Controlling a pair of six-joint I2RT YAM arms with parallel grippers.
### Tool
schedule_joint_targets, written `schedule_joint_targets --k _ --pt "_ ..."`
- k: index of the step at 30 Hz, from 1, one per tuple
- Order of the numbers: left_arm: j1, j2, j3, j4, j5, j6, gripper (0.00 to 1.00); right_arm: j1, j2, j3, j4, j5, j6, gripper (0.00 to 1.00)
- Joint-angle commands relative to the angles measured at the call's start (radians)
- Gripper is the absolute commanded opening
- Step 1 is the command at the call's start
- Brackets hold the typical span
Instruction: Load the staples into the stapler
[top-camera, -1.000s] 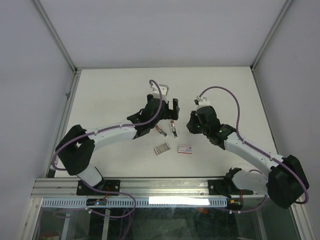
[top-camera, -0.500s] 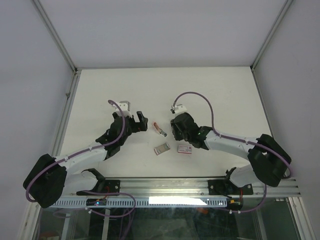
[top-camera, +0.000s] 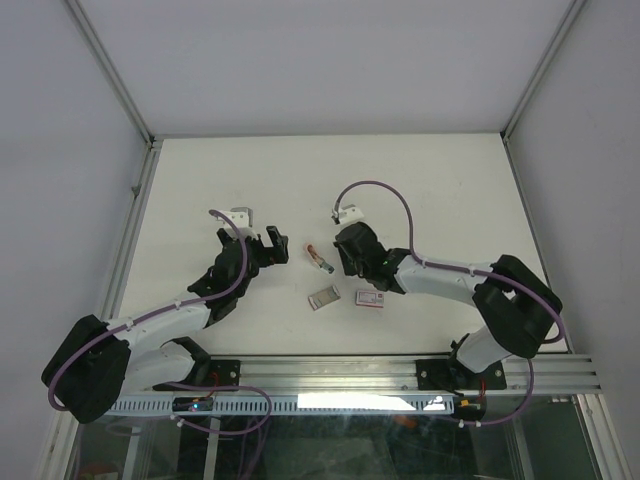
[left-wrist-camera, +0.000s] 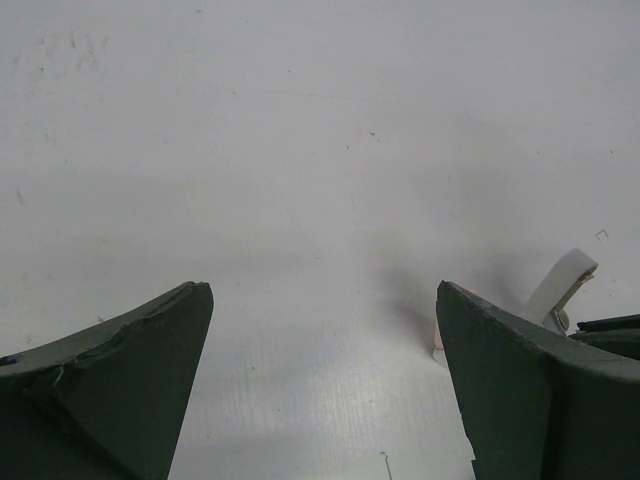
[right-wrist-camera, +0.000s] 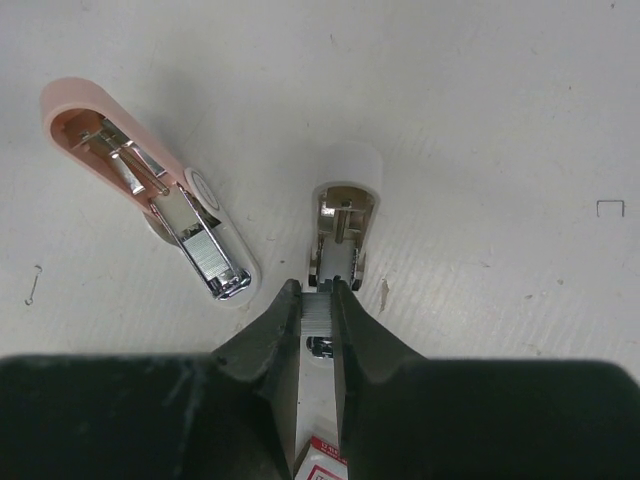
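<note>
The left gripper (top-camera: 272, 246) has been drawn back left of the pink stapler (top-camera: 318, 256) and is spread wide, with nothing held. Just right of that stapler, a staple strip (right-wrist-camera: 317, 315) is pinched by the right gripper (right-wrist-camera: 316, 288) over the white stapler (right-wrist-camera: 345, 210) (loading is judged under way). The tray (top-camera: 323, 297) and box (top-camera: 370, 298) lie nearer the arm bases. The table (top-camera: 200, 180) edges are well apart from it.

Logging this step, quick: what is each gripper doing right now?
Left gripper: open, jaws wide apart, holding nothing.
Right gripper: shut on what looks like a silvery staple strip.
</note>
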Motion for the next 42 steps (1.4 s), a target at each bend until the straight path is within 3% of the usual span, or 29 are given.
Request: schedule_joint_targets --k 1,42 --pt "-0.005 -0.026 0.009 0.074 -0.019 0.017 0.99 0.005 0.009 0.045 0.05 0.036 -0.025 0.12" --pt "-0.005 -0.029 0.006 0.073 -0.016 0.017 0.99 0.005 0.06 0.044 0.012 0.05 0.035 0.11"
